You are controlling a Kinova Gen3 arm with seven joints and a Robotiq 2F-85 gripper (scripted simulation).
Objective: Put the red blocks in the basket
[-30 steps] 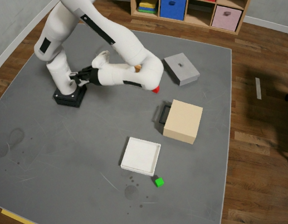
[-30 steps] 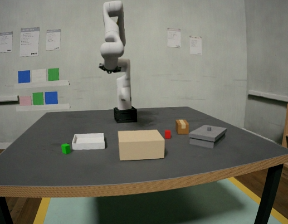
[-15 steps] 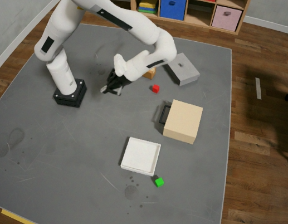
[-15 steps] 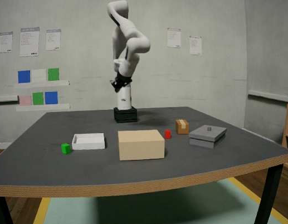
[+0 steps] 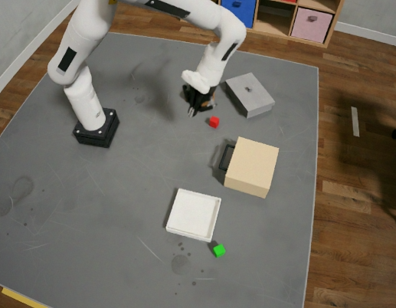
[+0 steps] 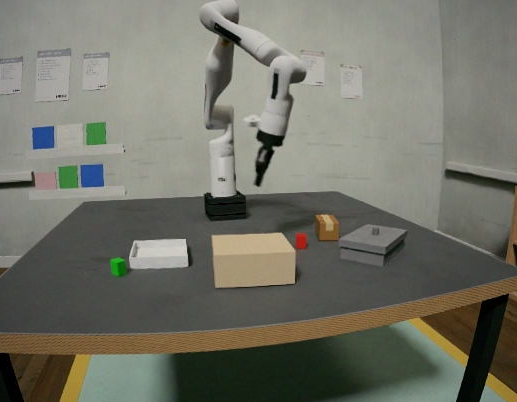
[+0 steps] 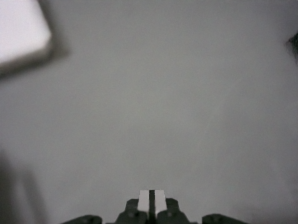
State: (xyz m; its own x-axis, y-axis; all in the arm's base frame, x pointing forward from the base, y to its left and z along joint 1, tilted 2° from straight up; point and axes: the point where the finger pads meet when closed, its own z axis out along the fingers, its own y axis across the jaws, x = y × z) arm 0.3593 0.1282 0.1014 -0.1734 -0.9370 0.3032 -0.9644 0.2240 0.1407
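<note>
A red block (image 5: 214, 122) lies on the grey table between the metal box and the cabinet; it also shows in the exterior view (image 6: 301, 240). My gripper (image 5: 191, 112) hangs in the air above the table, left of the red block, shut and empty; it also shows in the exterior view (image 6: 260, 180) and the wrist view (image 7: 151, 200). The white basket (image 5: 194, 214) is empty. The light wooden cabinet (image 5: 252, 166) has its dark drawer (image 5: 224, 155) slightly open. The grey metal box (image 5: 249, 94) has its lid on. The wrist view shows only table and a white corner (image 7: 22, 32).
A green block (image 5: 219, 250) lies by the basket's near corner. A small cardboard box (image 6: 327, 227) stands behind the red block, mostly hidden by my arm in the top view. The arm's base (image 5: 96, 131) stands at the left.
</note>
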